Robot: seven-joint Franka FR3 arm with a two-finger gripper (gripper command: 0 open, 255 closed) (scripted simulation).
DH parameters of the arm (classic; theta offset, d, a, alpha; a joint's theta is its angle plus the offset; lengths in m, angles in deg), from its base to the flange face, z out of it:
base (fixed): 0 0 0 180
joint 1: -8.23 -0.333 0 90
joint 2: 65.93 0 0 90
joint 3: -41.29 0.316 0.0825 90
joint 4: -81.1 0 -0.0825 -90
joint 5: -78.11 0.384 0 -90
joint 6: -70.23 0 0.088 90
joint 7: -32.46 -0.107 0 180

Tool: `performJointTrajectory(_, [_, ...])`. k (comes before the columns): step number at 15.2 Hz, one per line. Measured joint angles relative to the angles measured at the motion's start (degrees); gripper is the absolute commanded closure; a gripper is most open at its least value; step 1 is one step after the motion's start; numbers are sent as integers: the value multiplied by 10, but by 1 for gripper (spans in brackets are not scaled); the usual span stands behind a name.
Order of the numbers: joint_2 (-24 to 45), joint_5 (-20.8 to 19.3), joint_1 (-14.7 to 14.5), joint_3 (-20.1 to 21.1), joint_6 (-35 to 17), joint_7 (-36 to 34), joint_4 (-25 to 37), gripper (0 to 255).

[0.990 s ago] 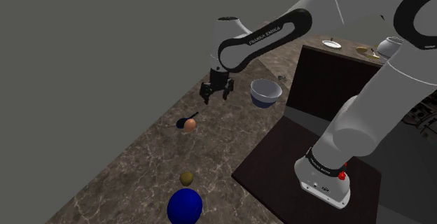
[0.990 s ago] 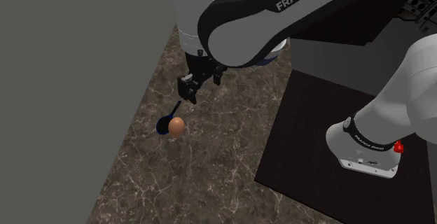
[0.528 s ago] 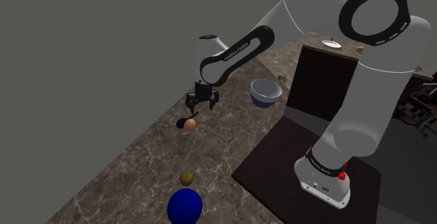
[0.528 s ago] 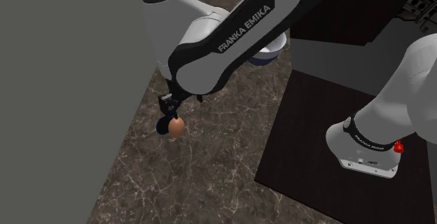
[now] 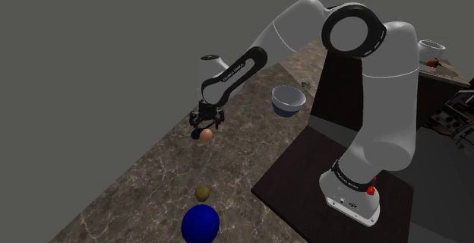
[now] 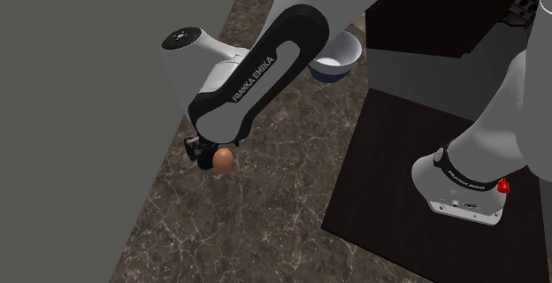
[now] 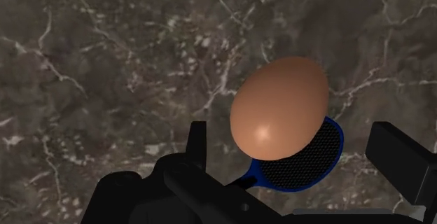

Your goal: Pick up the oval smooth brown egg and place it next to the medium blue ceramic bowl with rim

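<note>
The brown egg (image 7: 279, 103) lies on the dark marble worktop (image 5: 144, 188), below and just ahead of the jaws, which stand apart with neither finger touching it. It seems to rest against a small blue mesh strainer (image 7: 308, 165), though contact is hard to judge. The bowl (image 5: 288, 100) stands well apart.

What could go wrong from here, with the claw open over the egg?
1. The egg sits right beside a small blue mesh strainer, so the open claw might catch the strainer as it shuts.
2. The egg is smooth and rounded; it may slip from the fingers and roll across the counter.
</note>
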Motion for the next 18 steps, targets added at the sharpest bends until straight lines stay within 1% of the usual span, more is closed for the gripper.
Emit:
performJointTrajectory(7, [45,-6,-10,-5,-37,-7,9,0])
performJointTrajectory(13, [50,-7,-11,-6,-39,-7,11,0])
performJointTrajectory(14, [50,-7,-11,-6,-39,-7,11,255])
performJointTrajectory(18, [50,-7,-11,-6,-39,-7,11,255])
